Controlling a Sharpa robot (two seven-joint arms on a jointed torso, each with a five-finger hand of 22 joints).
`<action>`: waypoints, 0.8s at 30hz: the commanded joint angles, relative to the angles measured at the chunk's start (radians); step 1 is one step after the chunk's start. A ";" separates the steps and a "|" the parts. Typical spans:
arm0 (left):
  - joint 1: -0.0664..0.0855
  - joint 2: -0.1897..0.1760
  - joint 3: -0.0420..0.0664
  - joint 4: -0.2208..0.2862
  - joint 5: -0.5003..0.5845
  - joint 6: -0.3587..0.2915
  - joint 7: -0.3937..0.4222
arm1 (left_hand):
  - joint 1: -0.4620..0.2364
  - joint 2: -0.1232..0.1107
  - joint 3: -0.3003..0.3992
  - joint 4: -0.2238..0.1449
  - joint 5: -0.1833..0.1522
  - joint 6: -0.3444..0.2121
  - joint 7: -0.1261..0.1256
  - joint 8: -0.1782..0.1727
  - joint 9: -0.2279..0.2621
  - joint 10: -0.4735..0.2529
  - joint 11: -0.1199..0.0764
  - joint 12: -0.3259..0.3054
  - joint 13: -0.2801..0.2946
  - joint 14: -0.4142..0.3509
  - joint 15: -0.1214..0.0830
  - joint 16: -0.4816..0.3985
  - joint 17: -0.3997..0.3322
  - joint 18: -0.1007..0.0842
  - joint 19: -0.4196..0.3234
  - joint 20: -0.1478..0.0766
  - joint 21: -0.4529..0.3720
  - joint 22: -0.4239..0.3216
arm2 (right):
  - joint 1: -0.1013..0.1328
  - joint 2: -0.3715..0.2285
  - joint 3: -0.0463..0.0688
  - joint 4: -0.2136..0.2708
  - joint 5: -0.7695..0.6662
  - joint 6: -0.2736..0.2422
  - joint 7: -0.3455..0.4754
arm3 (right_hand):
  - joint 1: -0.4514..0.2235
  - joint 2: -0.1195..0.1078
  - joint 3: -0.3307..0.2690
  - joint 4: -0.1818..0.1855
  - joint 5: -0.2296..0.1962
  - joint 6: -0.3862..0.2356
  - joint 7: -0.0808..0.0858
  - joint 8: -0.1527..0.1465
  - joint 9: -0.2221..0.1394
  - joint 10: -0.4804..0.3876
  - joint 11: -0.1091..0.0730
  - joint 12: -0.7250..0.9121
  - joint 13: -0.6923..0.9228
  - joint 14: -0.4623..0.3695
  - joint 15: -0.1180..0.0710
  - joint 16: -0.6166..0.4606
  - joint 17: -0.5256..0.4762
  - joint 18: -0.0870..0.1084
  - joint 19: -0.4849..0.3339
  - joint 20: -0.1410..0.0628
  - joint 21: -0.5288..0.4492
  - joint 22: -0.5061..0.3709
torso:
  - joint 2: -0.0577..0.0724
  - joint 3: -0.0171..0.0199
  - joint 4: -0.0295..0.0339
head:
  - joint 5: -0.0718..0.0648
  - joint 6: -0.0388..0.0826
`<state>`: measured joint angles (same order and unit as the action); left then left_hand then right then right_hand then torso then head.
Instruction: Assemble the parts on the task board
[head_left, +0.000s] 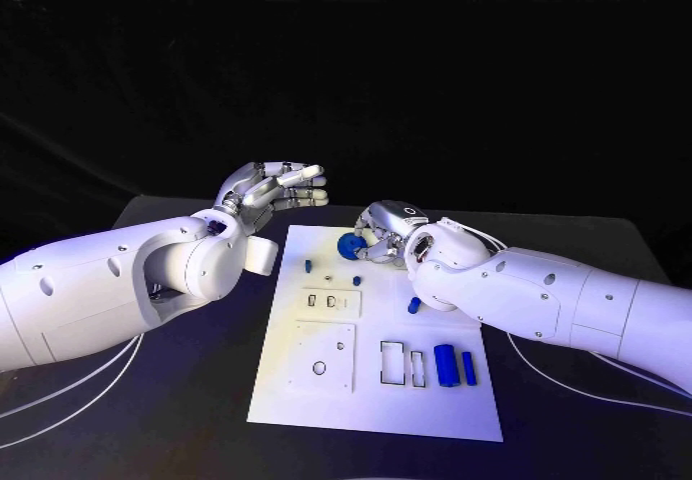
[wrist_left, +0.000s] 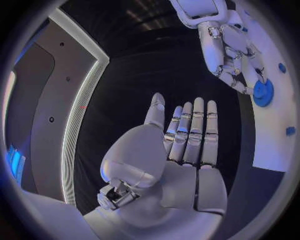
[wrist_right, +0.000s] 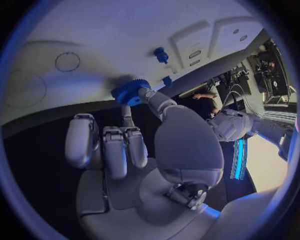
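Observation:
The white task board (head_left: 378, 405) lies in the middle of the black table. At its far edge my right hand (head_left: 387, 232) pinches a blue gear (head_left: 351, 243) between thumb and a finger. In the right wrist view the gear (wrist_right: 130, 91) sits at the fingertips, close over the board (wrist_right: 94, 40). My left hand (head_left: 274, 188) hovers left of the board's far corner, fingers extended, holding nothing. In the left wrist view the palm (wrist_left: 181, 155) is bare, with the right hand (wrist_left: 228, 55) and the gear (wrist_left: 263, 92) beyond it.
Two blue bars (head_left: 446, 364) (head_left: 469, 368) stand by rectangular slots (head_left: 392, 362) at the board's near right. Small blue pegs (head_left: 307, 266) (head_left: 414, 305) lie farther up. Raised plates with holes (head_left: 330, 303) (head_left: 320, 358) occupy the left half. Cables trail over the table on both sides.

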<state>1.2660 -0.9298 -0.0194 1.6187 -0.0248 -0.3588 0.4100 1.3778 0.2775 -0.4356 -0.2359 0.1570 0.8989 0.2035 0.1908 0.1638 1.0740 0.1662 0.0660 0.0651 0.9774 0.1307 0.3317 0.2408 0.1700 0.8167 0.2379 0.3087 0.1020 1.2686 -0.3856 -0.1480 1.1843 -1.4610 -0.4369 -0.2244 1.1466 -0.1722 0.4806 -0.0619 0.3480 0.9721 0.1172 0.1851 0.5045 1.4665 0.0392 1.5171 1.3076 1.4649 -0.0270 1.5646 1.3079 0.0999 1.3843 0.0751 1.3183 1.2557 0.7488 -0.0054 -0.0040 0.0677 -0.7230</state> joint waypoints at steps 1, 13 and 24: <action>0.001 0.002 0.001 0.002 0.002 0.013 0.008 | 0.000 0.009 -0.014 -0.007 -0.005 -0.006 0.002 -0.003 0.002 -0.007 0.002 -0.001 0.001 -0.005 -0.001 -0.004 0.001 0.012 0.000 0.004 -0.005 -0.001 | -0.009 0.004 -0.004 -0.003 -0.013 0.029 0.003 | 0.003 0.003 0.005 -0.002 -0.006 0.008 -0.002 0.002 0.000 0.056 -0.004 0.003 0.195 0.106 -0.004 0.006 0.263 -0.018 0.005 0.002 0.003 0.000 | 0.000 0.0006 -0.0009 | 0.001 -0.002; 0.001 0.007 0.001 -0.003 0.002 0.015 0.007 | -0.002 0.011 -0.018 -0.014 -0.006 -0.007 0.002 -0.002 0.004 -0.007 0.002 -0.001 0.002 -0.004 -0.001 -0.007 0.006 0.013 0.001 0.004 -0.005 -0.003 | -0.014 0.005 -0.004 0.005 -0.004 0.033 0.014 | -0.003 0.000 0.008 0.002 -0.013 0.006 -0.001 0.000 -0.001 0.057 -0.003 0.003 0.196 0.106 -0.004 0.006 0.263 -0.018 0.004 0.002 0.001 -0.001 | -0.001 -0.0002 -0.0031 | 0.003 -0.007; 0.001 0.007 0.001 -0.007 0.002 0.014 0.006 | -0.002 0.011 -0.018 -0.014 -0.006 -0.007 0.002 -0.002 0.004 -0.007 0.002 -0.001 0.002 -0.004 -0.001 -0.007 0.006 0.013 0.001 0.004 -0.005 -0.003 | -0.015 0.000 -0.004 0.003 0.002 0.031 0.014 | -0.011 -0.008 0.009 0.006 -0.020 0.002 0.001 -0.005 -0.002 0.053 -0.002 0.000 0.191 0.106 -0.003 0.006 0.263 -0.018 0.002 0.002 -0.002 -0.003 | -0.001 0.0005 -0.0025 | 0.003 -0.009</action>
<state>1.2659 -0.9244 -0.0195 1.6107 -0.0248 -0.3585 0.4095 1.3777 0.2775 -0.4369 -0.2456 0.1570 0.8989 0.2034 0.1908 0.1667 1.0740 0.1662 0.0660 0.0651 0.9774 0.1307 0.3278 0.2461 0.1700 0.8167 0.2378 0.3087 0.1002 1.2600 -0.3847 -0.1480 1.1897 -1.4581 -0.4380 -0.2099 1.1436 -0.1753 0.4847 -0.0575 0.3311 0.9742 0.1149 0.1774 0.5029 1.4665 0.0392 1.5170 1.3074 1.4649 -0.0270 1.5646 1.3077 0.0999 1.3842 0.0751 1.3183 1.2533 0.7470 -0.0049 -0.0065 0.0715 -0.7312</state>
